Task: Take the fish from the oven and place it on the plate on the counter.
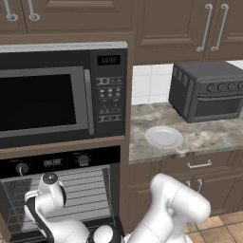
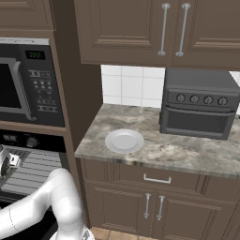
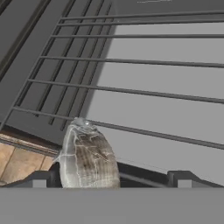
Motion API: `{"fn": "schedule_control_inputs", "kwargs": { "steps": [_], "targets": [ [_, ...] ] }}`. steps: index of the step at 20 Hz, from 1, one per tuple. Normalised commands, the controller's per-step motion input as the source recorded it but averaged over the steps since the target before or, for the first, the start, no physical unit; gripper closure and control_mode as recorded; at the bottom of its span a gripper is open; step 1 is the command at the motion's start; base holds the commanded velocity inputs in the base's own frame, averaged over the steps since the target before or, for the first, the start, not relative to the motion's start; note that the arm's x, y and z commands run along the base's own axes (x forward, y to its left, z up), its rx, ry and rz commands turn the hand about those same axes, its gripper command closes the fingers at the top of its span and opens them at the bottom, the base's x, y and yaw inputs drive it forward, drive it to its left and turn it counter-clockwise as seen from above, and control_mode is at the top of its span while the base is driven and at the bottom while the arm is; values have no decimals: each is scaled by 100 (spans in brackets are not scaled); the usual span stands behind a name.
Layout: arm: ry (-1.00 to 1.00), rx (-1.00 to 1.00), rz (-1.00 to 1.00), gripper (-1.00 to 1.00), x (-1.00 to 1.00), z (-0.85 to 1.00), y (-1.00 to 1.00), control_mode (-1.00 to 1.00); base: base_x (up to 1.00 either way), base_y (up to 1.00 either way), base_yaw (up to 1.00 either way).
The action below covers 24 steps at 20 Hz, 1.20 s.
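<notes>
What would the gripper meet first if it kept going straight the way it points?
Probably the fish, lying on the oven's wire rack between the open gripper's fingertips, nearer the left one; the depth is hard to judge.

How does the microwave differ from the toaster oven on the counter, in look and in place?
The microwave is built into the brown cabinet column above the oven; the toaster oven stands free on the counter. The microwave has a keypad and a lit display; the toaster oven has a row of knobs. Both are dark, with their doors closed.
</notes>
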Motion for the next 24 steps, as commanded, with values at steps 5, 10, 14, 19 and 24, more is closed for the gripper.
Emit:
{"fn": "schedule_control_inputs", "kwargs": {
  "steps": [5, 10, 14, 19, 24],
  "targets": [
    [0, 0, 0, -100, 10, -17, 2, -100, 0, 0, 0],
    [0, 0, 0, -100, 0, -39, 4, -100, 0, 0, 0],
    [0, 0, 0, -100, 0, -27, 4, -100, 0, 0, 0],
    [0, 0, 0, -100, -3, -7, 5, -100, 0, 0, 0],
    [0, 0, 0, -100, -4, -19, 6, -100, 0, 0, 0]
  ]
}}
